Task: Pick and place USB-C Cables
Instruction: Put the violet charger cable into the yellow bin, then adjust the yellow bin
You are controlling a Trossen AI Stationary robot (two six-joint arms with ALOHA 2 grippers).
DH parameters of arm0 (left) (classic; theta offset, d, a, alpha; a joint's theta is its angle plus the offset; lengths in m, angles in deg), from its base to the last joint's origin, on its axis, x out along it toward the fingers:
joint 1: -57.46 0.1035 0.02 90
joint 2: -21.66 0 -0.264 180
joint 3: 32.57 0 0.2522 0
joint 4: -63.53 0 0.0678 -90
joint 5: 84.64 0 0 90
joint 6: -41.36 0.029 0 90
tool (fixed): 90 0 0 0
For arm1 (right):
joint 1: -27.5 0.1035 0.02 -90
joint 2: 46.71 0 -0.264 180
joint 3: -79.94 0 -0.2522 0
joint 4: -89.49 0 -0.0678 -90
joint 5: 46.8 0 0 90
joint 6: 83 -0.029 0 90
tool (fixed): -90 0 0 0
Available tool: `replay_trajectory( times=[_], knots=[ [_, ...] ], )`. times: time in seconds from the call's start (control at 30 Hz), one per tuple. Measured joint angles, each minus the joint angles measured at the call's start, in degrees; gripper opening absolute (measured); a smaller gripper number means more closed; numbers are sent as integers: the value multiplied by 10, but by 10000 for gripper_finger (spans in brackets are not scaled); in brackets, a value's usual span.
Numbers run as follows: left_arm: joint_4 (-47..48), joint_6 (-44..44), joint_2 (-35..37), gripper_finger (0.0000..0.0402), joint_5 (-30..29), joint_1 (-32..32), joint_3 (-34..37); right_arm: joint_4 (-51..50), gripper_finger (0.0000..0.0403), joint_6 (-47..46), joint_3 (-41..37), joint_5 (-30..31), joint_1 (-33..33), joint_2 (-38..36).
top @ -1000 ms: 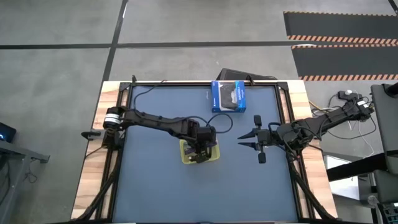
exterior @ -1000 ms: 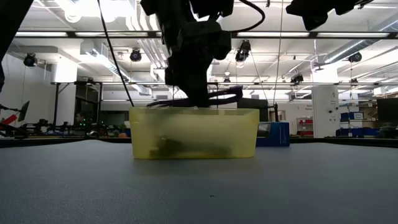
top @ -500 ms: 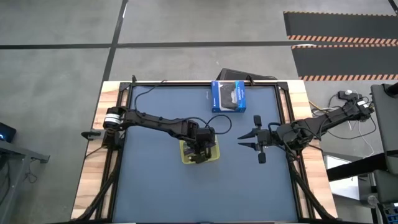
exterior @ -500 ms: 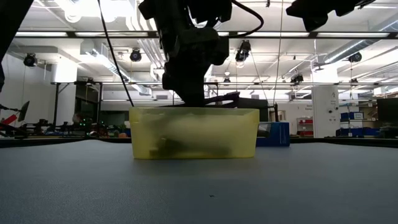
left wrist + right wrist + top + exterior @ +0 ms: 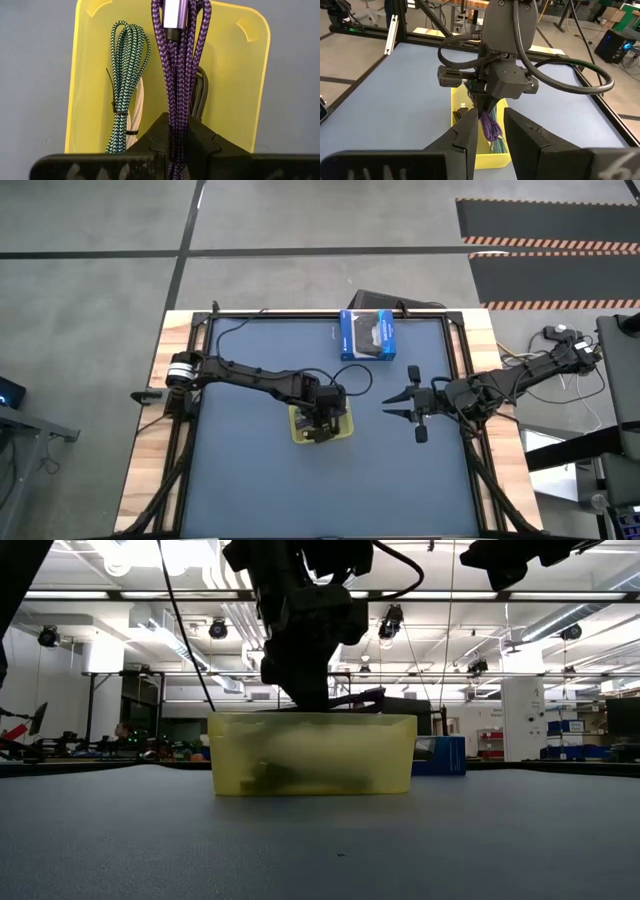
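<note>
A yellow bin [image 5: 296,431] stands mid-table. In the left wrist view a teal cable [image 5: 125,85], a white cable [image 5: 135,117] and a black cable [image 5: 201,95] lie side by side on the floor of the yellow bin [image 5: 240,75]. My left gripper [image 5: 322,418] hovers right over the bin, shut on the purple cable [image 5: 181,75]. My right gripper [image 5: 395,406] waits open above the table to the bin's right, and its wrist view looks at the left gripper [image 5: 482,107] and the purple cable [image 5: 490,129]. My left gripper pinches the purple cable bundle [image 5: 175,142] between its two fingers, coming from above and pointing down into the bin. The bundle's several strands run on lengthwise beyond the fingertips, silver plug [image 5: 172,15] at the far end. It hangs over the bin's inside [image 5: 492,132]; whether it touches anything below cannot be told.
A blue-and-black retail box [image 5: 367,334] stands near the table's far edge, behind the bin. The dark blue mat [image 5: 250,480] lies bare on the near side and left of the bin. In the low view the bin's translucent wall [image 5: 312,753] shows dark shapes inside.
My left gripper, still shut on the purple cable, has shifted a little over the bin and settled slightly lower, bringing the cable's loops nearer the rim. It has kept still for the last half second.
</note>
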Motion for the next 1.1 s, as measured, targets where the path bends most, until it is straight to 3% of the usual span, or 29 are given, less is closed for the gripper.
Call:
replay_trajectory(
  times=[0.3,0.7,1.1],
  knots=[
    [0,0,0,21,0,0,0,0,91,-2,0,0,0,0],
    [0,0,0,76,0,0,0,0,97,-2,0,0,0,0],
    [0,-11,0,80,0,-3,-6,0,99,-2,-1,0,0,0]
  ],
)
